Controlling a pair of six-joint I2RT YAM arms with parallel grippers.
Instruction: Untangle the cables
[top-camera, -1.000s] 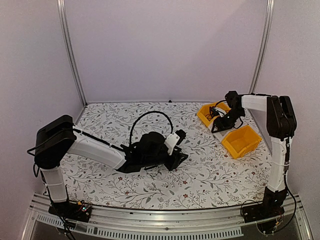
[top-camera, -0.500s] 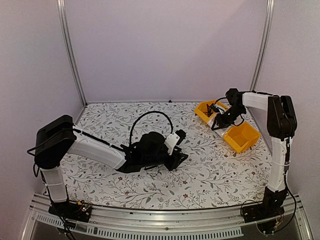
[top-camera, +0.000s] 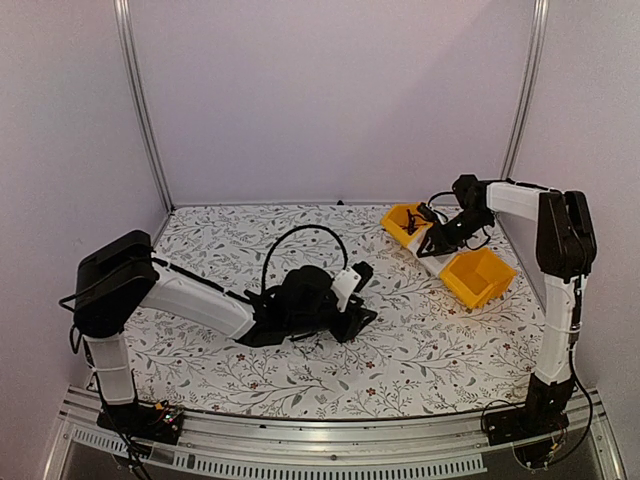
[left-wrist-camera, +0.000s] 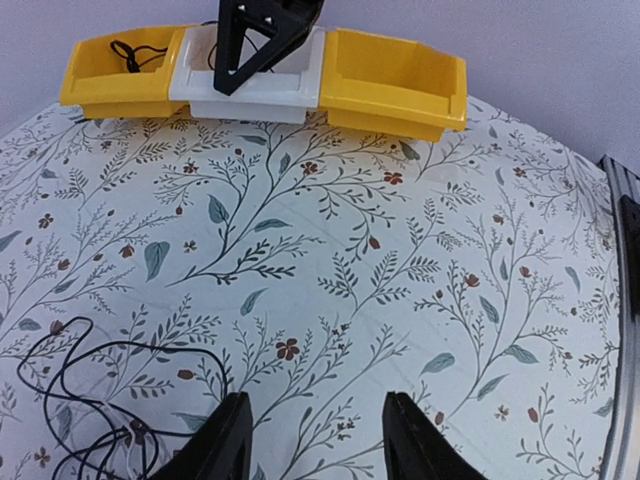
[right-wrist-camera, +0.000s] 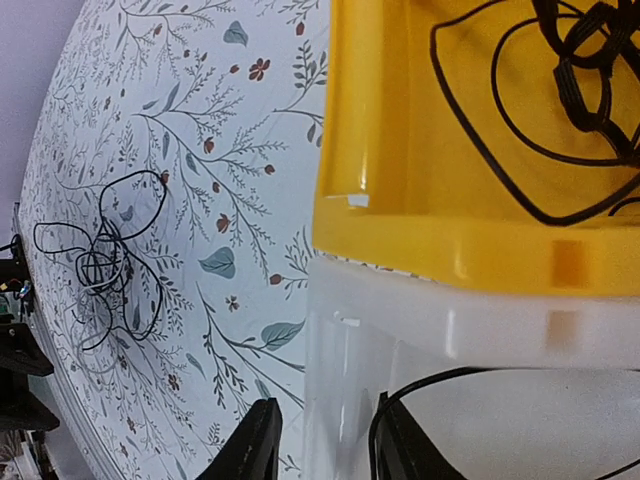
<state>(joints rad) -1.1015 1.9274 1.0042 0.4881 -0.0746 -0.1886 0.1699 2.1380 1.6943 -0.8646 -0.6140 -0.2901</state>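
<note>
we see l gripper (left-wrist-camera: 315, 445) jaws apart, nothing btwn; cables (left-wrist-camera: 85, 405) tangled at 9 o'clock on table (left-wrist-camera: 400, 250). r gripper (right-wrist-camera: 325, 445) jaws straddle white bin (right-wrist-camera: 480, 320) wall, can't tell if clamped; coiled cable (right-wrist-camera: 590, 60) at 1 o'clock in yellow bin (right-wrist-camera: 400, 230).

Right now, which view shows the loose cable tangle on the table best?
Right wrist: whole tangle visible, though small. Left wrist crops it at the frame edge. Top view: the left arm hides it.
</note>
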